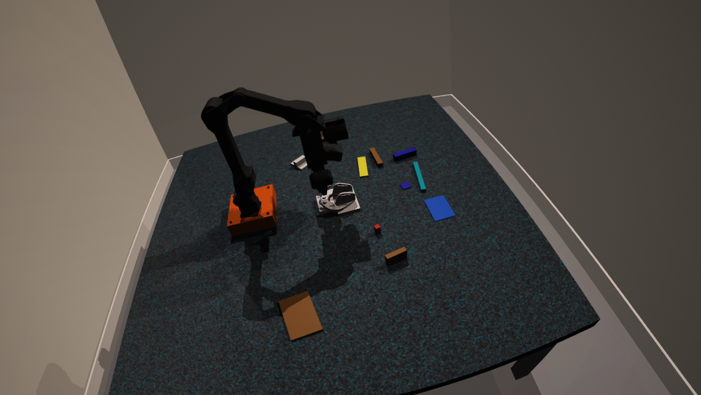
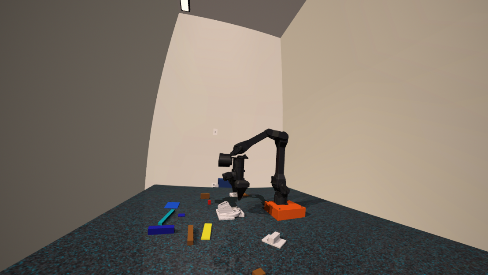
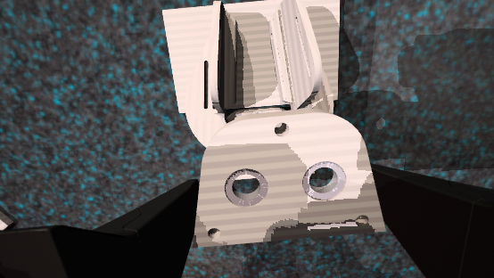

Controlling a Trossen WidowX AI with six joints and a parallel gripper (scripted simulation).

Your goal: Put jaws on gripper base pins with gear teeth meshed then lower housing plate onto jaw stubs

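My gripper (image 1: pixel 322 190) (image 2: pixel 237 196) (image 3: pixel 279 180) is shut on the white housing plate (image 3: pixel 285 156) by its two sides. The plate has two large ringed holes and appears flat in the wrist view; speckled tabletop shows through the holes. It is above the table, over or close to the near end of the white gripper base (image 1: pixel 353 209) (image 2: pixel 225 217) (image 3: pixel 178 49). The left jaw (image 3: pixel 216 67) and right jaw (image 3: pixel 315 67) stand on the base with their upright walls apart. The plate hides the pins and gear teeth in the wrist view.
A white stepped block (image 1: pixel 298 162) (image 2: pixel 274 239) stands behind the base in the top view. A yellow strip (image 1: pixel 362 166) (image 2: pixel 206 231), a teal bar (image 1: pixel 419 175) (image 2: pixel 166 217) and a blue plate (image 1: pixel 439 207) lie beyond it. A red cube (image 1: pixel 377 228) is near the base.
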